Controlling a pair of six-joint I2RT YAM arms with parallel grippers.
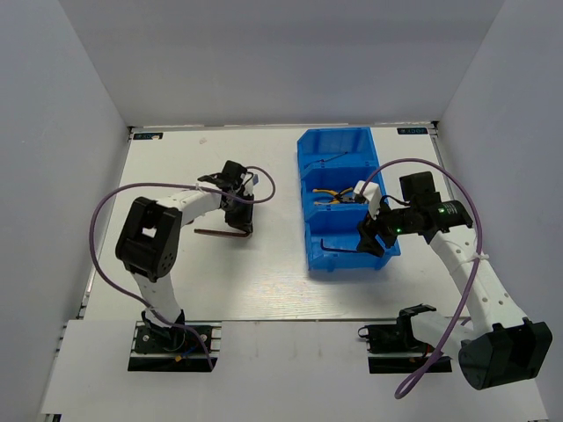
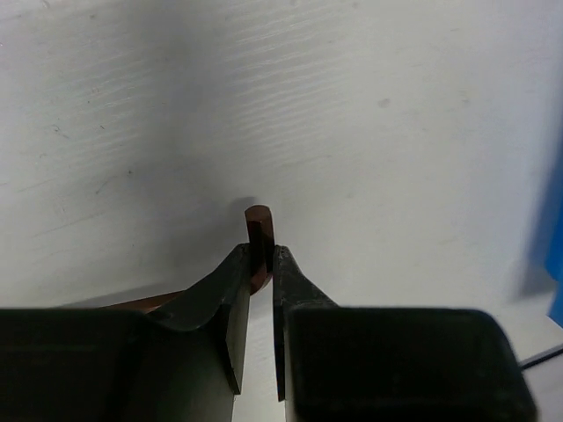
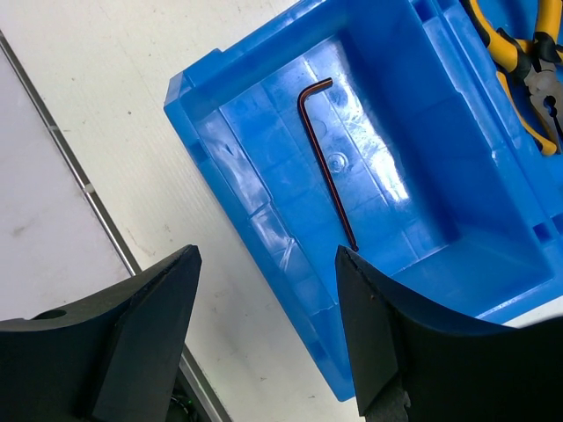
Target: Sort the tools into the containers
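White laminate table (image 1: 264,290), walled in pale grey, carries a glossy blue plastic bin (image 1: 347,264) at right, with purple cables (image 1: 98,211) looping over both arms. Left of the bin a brownish L-shaped hex key (image 1: 220,233) lies with its long arm running left-right, its short leg upturned and pinched in the left gripper (image 2: 262,255) (round cut end showing above the fingers). The right gripper (image 3: 264,264) hangs spread over the near compartment, where a second hex key (image 3: 325,158) lies flat; yellow-handled pliers (image 3: 515,53) occupy the middle one.
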